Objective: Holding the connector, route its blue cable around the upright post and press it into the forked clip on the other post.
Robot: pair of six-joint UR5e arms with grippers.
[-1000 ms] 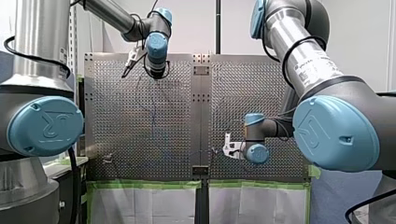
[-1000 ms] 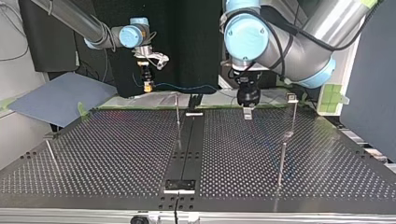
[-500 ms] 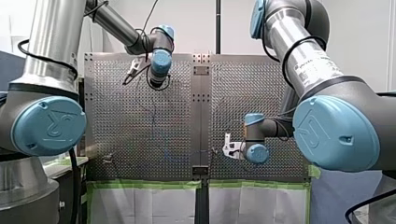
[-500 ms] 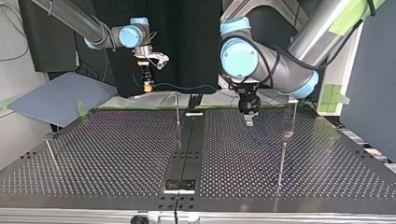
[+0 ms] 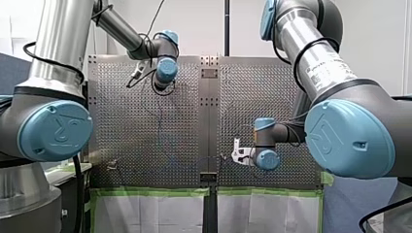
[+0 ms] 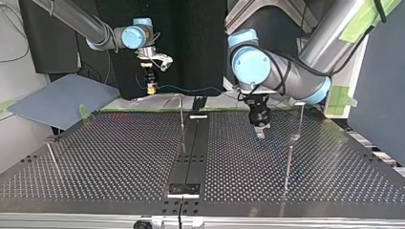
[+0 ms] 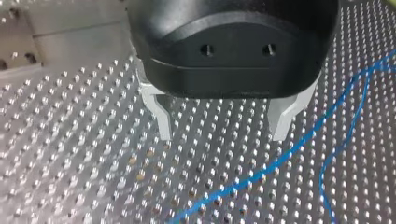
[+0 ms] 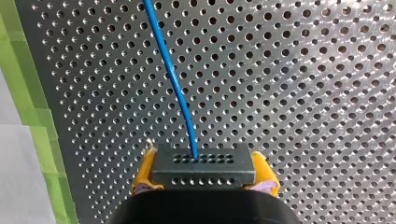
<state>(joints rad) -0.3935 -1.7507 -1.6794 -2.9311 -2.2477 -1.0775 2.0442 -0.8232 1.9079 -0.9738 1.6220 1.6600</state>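
My right gripper (image 8: 204, 169) is clamped on the connector (image 8: 204, 161), yellow pads (image 8: 143, 170) pinching both its sides; the blue cable (image 8: 173, 79) leaves the connector's face and runs ahead over the perforated table (image 8: 303, 70); in the top view gripper and connector hang left of and beyond the upright post (image 6: 181, 114), raised above the table, the cable stretching past behind the post's top toward its right; my left gripper (image 7: 223, 128) sits right of the post, low over the table, metal fingers (image 7: 162, 119) spread wide with nothing between them; strands of cable lie just ahead of them.
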